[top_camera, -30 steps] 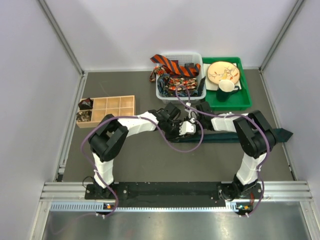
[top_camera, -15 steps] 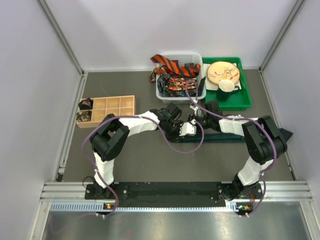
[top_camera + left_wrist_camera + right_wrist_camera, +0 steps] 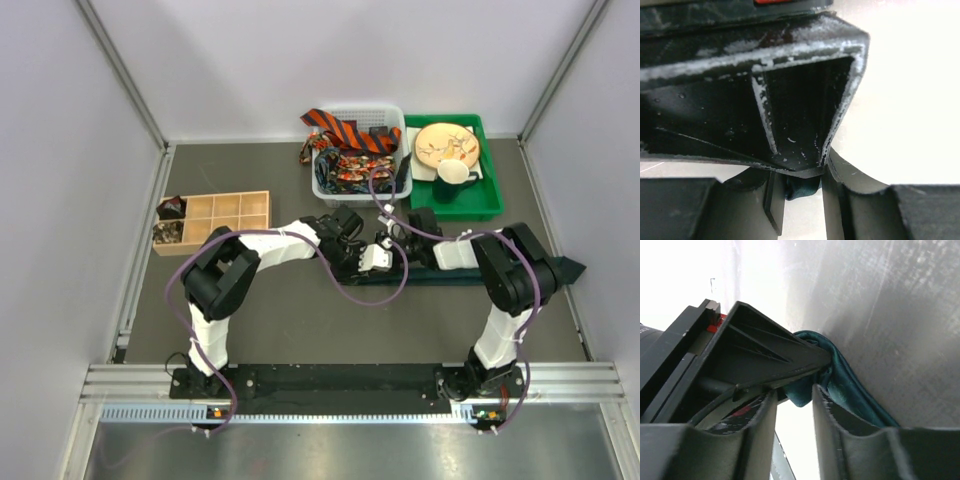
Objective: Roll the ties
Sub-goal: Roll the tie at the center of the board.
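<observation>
Before the basket (image 3: 322, 185), the left gripper (image 3: 802, 185) pinches the mostly flat teal tie (image 3: 555, 268), the right gripper (image 3: 792, 395) closes on it, and the other ties (image 3: 345, 130) wait unrolled.

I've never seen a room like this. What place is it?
Probably a robot test booth: plain white walls, metal framing, left arm and right arm bolted at the table's edge, a basket of ties for practice.

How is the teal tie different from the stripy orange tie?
The teal tie is plain; the stripy tie has orange and black stripes. The teal tie lies stretched along the table; the stripy tie drapes over the back of the basket. Both are fabric ties.
</observation>
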`<act>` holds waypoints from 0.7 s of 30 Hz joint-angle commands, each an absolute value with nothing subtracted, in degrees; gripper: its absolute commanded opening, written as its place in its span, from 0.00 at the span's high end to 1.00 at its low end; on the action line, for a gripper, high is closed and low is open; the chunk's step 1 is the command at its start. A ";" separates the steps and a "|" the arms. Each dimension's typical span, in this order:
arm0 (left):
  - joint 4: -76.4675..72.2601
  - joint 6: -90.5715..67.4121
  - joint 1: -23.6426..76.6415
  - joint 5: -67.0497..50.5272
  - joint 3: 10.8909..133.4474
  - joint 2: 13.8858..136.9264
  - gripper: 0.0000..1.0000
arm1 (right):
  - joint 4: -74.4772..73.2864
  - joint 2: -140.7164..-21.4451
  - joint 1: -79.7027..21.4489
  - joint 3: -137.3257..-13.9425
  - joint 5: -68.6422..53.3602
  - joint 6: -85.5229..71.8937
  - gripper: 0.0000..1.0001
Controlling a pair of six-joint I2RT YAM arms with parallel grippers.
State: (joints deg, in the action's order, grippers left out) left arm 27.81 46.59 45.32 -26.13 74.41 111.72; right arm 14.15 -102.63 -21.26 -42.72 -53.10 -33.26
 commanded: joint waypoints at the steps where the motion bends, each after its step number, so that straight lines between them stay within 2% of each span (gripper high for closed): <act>1: 33.92 47.55 45.44 -25.58 73.92 114.70 0.65 | 20.30 -103.80 -21.80 -42.80 -53.52 -33.75 0.71; 6: 33.93 47.46 45.35 -25.40 73.83 114.61 0.62 | 15.04 -104.15 -21.80 -43.94 -53.09 -30.07 1.00; 9: 33.49 46.67 45.18 -25.40 73.92 114.61 0.58 | 11.53 -103.63 -21.71 -44.21 -51.08 -28.13 1.00; 10: 33.23 46.41 45.09 -25.40 73.92 114.35 0.52 | 10.99 -103.45 -21.71 -44.12 -50.37 -27.78 1.00; 13: 31.29 44.91 44.30 -25.66 72.95 113.12 0.43 | 9.41 -102.75 -21.53 -43.86 -47.99 -27.60 1.00; 21: 20.84 41.66 41.84 -27.69 65.93 106.35 0.30 | 5.28 -102.04 -21.36 -44.03 -43.25 -25.67 1.00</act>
State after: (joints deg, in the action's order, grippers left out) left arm 24.95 44.14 43.53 -28.84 70.35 109.38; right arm 9.50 -103.18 -21.30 -42.92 -48.64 -29.50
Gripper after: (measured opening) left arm 0.676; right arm 0.017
